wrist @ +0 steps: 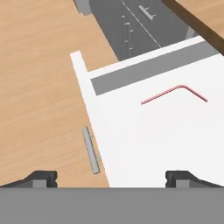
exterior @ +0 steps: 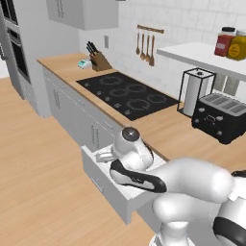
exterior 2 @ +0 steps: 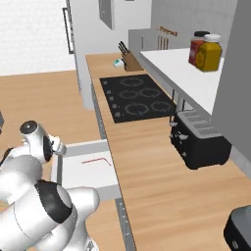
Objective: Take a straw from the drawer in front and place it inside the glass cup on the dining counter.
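Red-pink straw point(wrist: 174, 93), bent near one end, lying loose on the white floor of the pulled-out drawer point(wrist: 131, 144) | gripper point(wrist: 111, 177) hovering above, fingers spread wide, holding nothing

A black hob point(exterior: 129, 94) sits inset in the wooden worktop point(exterior: 178, 132), with a black toaster point(exterior: 221, 116) and a paper towel holder point(exterior: 196, 90) just beside it. Back by the wall stand a knife block point(exterior: 98, 58) and hanging wooden utensils point(exterior: 145, 45), while two jars point(exterior 2: 206, 51) perch on the white shelf point(exterior 2: 188, 74).
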